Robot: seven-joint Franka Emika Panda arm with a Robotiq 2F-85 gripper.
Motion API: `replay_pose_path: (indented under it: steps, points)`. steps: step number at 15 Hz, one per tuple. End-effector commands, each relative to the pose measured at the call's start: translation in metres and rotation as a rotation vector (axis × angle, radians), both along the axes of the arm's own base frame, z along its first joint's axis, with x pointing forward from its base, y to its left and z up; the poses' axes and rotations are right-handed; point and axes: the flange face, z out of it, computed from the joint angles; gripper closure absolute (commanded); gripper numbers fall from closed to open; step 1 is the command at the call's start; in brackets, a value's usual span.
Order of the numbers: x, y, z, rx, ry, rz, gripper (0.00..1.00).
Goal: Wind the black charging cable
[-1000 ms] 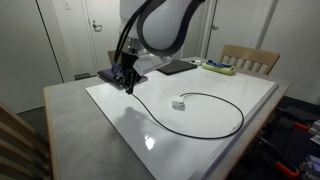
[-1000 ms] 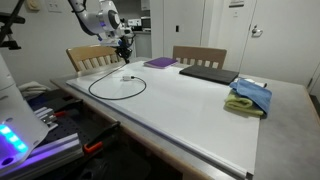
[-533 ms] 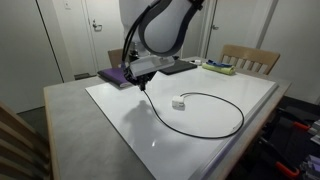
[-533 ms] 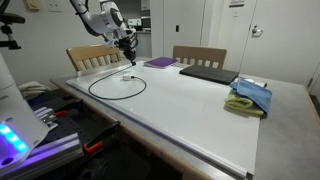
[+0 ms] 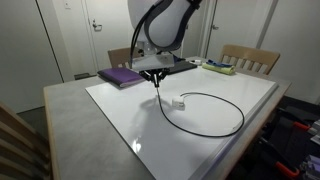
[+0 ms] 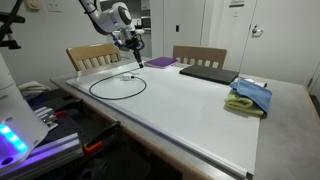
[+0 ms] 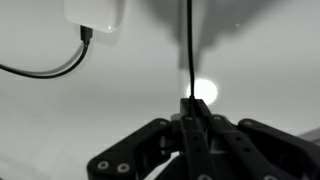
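The black charging cable [image 5: 225, 128] lies in a loose loop on the white tabletop; it also shows as a ring in an exterior view [image 6: 115, 88]. Its white-grey plug block [image 5: 178, 103] rests beside the loop and appears at the top of the wrist view [image 7: 96, 14]. My gripper [image 5: 157, 78] hangs above the table near the plug block, shut on one end of the cable, which rises straight from the fingertips in the wrist view [image 7: 189, 50]. In an exterior view the gripper [image 6: 138, 60] is just past the loop.
A purple book [image 5: 121, 76] and a dark laptop [image 6: 207, 72] lie at the table's far side. A blue and green cloth pile [image 6: 250, 97] sits near one end. Wooden chairs [image 5: 250, 58] stand behind the table. The table edge is near the loop.
My gripper has moved from near the purple book toward the plug block, carrying the cable end with it and drawing that stretch of cable along.
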Motion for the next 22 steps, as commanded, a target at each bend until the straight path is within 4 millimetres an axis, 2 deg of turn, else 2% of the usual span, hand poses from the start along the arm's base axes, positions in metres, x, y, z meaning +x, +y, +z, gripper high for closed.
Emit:
replay_pose_path:
  steps: [1, 7, 15, 16, 17, 19, 22]
  points:
    - [0.011, -0.032, 0.003, -0.017, -0.011, -0.206, 0.98]
    - [0.016, -0.087, 0.001, -0.047, -0.045, -0.551, 0.98]
    - [0.009, -0.158, 0.007, -0.148, -0.115, -0.833, 0.98]
    - [0.008, -0.161, 0.009, -0.151, -0.114, -0.812, 0.98]
    - [0.018, -0.152, -0.003, -0.143, -0.117, -0.804, 0.91]
    - [0.017, -0.16, 0.001, -0.146, -0.121, -0.809, 0.91]
    - [0.017, -0.159, 0.003, -0.144, -0.121, -0.808, 0.91]
